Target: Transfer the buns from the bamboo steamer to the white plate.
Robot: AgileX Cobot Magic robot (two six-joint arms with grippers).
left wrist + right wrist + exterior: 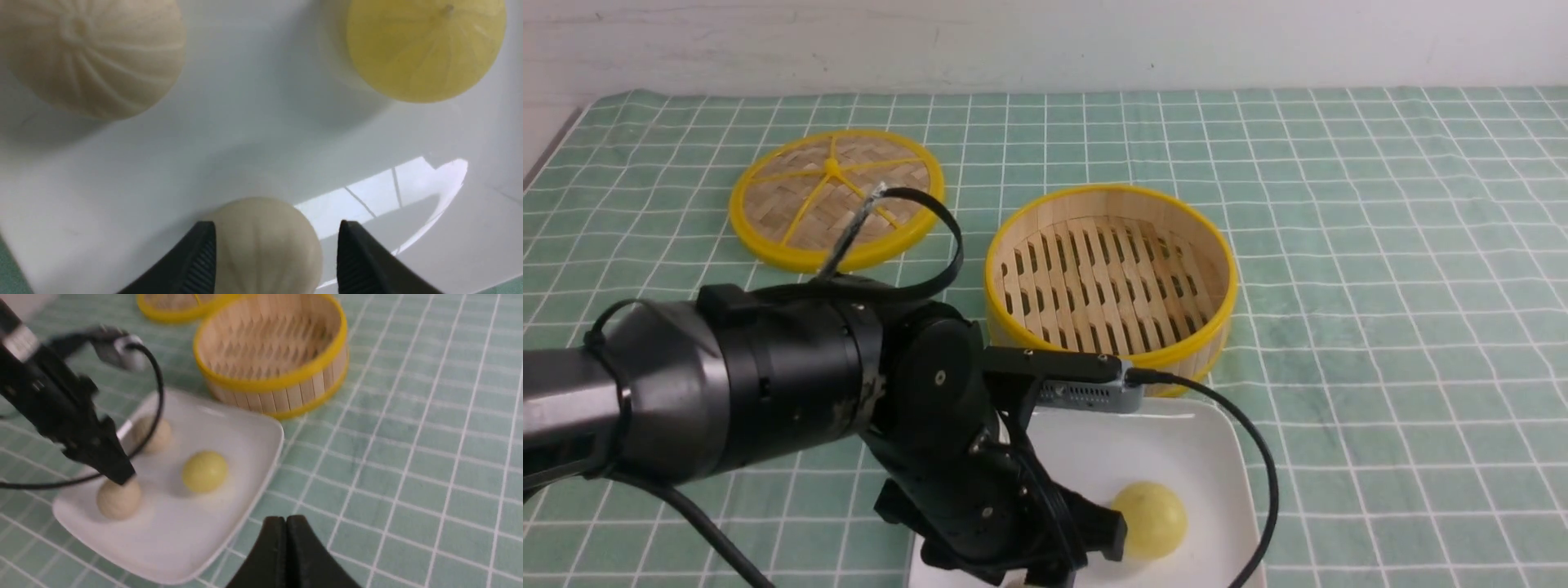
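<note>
Three buns (pixel 153 435) sit on the plate (pixel 241 445), just beside the steamer (pixel 282 396): one yellow bun (pixel 204 471), two cream. Left arm (pixel 768 384) reaches forward, wrist bent steeply down over the plate. Left gripper (pixel 274 224) has its jaws apart, straddling one cream bun (pixel 265 253) without clamping it. Right gripper (pixel 286 520) hangs over the cloth (pixel 408 457) beside the plate, jaws pressed together.

Three buns (pixel 90 53) on white plate (pixel 253 122)

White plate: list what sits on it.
Yellow bun, cream bun, and second cream bun inside the open left tool. Front view: the arm covers both cream buns.
</note>
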